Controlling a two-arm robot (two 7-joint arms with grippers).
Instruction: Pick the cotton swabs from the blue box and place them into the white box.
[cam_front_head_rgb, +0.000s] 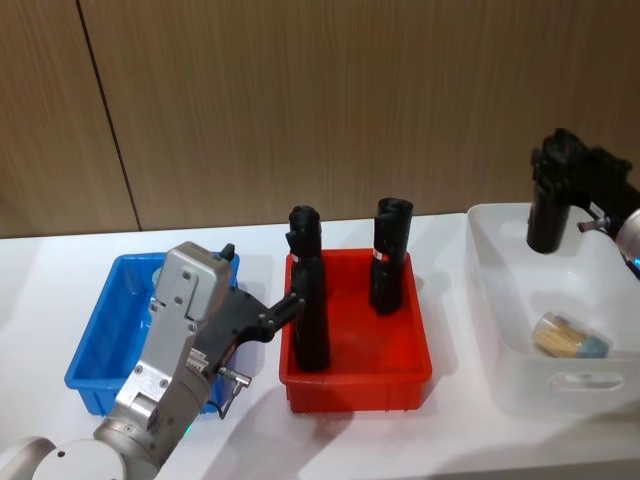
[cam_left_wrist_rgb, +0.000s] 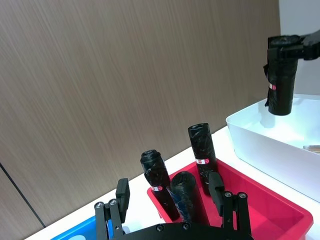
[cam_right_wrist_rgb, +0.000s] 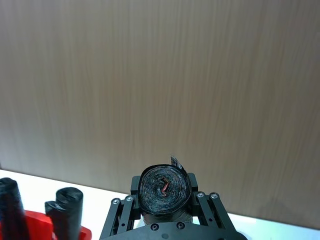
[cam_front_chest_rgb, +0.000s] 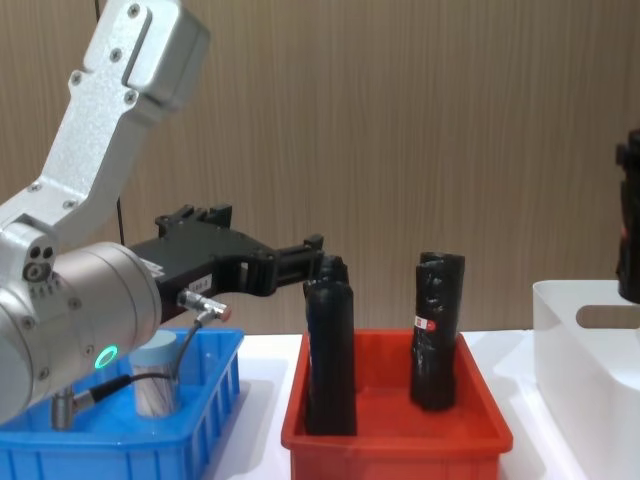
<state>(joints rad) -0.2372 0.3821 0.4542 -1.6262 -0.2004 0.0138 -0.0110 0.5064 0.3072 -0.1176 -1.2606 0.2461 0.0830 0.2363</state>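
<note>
Three bins stand in a row on your white table: the blue box on the left, a red bin in the middle, the white box on the right.

Cotton swabs, two tubs counted: one lying on its side inside the white box, one standing upright in the blue box behind your left arm.

Black wrapped rolls, four counted: three standing upright in the red bin, one held above the white box.

Your right gripper hangs over the white box's far end, fingers pinching that fourth roll, which hangs upright.

Your left gripper reaches from over the blue box to the red bin's left side, fingers spread with nothing between them, near the tops of the rolls there.
</note>
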